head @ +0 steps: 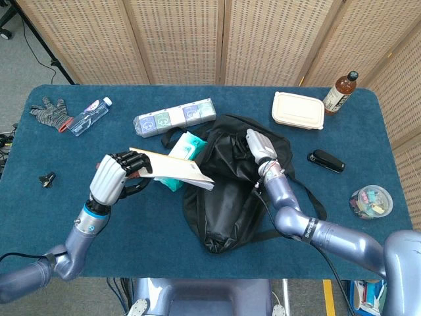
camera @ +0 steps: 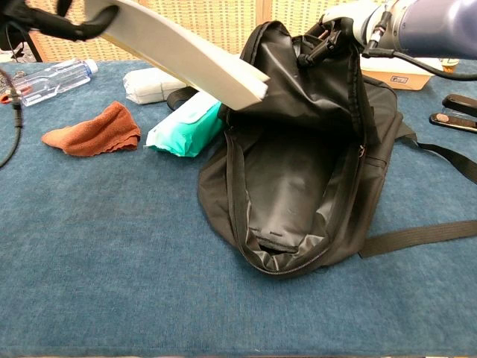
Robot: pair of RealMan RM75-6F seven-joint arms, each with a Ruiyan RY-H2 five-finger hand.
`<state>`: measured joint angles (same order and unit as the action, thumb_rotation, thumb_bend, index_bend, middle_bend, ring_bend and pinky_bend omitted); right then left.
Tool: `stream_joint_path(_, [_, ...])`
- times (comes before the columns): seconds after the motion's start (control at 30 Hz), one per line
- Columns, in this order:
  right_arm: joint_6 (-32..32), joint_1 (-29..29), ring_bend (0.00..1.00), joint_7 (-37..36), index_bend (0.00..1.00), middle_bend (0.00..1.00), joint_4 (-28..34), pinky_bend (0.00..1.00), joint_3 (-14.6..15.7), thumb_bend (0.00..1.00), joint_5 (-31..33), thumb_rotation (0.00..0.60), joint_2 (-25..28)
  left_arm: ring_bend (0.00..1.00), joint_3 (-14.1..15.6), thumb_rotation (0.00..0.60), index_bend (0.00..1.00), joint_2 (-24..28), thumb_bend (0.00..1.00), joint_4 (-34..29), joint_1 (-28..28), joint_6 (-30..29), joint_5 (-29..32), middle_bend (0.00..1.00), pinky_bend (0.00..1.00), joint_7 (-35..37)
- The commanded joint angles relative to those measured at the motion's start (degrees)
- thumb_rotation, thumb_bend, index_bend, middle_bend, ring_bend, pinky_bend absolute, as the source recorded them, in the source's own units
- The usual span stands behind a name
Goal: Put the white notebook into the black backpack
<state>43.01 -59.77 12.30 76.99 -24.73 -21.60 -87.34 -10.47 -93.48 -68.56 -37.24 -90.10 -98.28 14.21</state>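
Observation:
My left hand [head: 113,178] grips the white notebook [head: 172,170] by its left end and holds it in the air, tilted down to the right. In the chest view the notebook [camera: 186,52] slants from the upper left, its free corner just above the open mouth of the black backpack [camera: 298,179]. My left hand [camera: 45,16] shows dark at the top left there. My right hand [head: 260,148] grips the upper flap of the backpack [head: 233,181] and holds it raised, so the dark lining shows. My right hand [camera: 350,19] sits at the top right in the chest view.
A teal wipes pack [head: 184,148] and a rust cloth [camera: 93,130] lie left of the bag. Behind are a tissue multipack [head: 174,117], a water bottle [head: 89,116], a glove [head: 49,110], a lunch box [head: 298,110], a brown bottle [head: 340,92], a stapler [head: 325,160] and a clip tub [head: 370,201].

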Motion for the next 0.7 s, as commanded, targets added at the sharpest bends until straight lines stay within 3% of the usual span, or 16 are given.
stream_joint_path(0.03, [0.6,-0.3,0.5,0.2,0.6,0.59,0.2,0.73,0.4,0.59,-0.4,0.6,0.2,0.55,0.0,0.6,0.82,-2.0,0.58,-1.3,-1.7,1.5,-0.5,0.57,0.75,-1.4])
stream_joint_path(0.7, [0.7,-0.5,0.5,-0.7,0.6,0.59,-1.0,0.73,1.1,0.59,-0.6,0.6,1.5,0.55,1.9,0.6,0.82,-6.2,0.59,-5.8,-3.5,1.3,-4.0,0.58,0.75,-7.4])
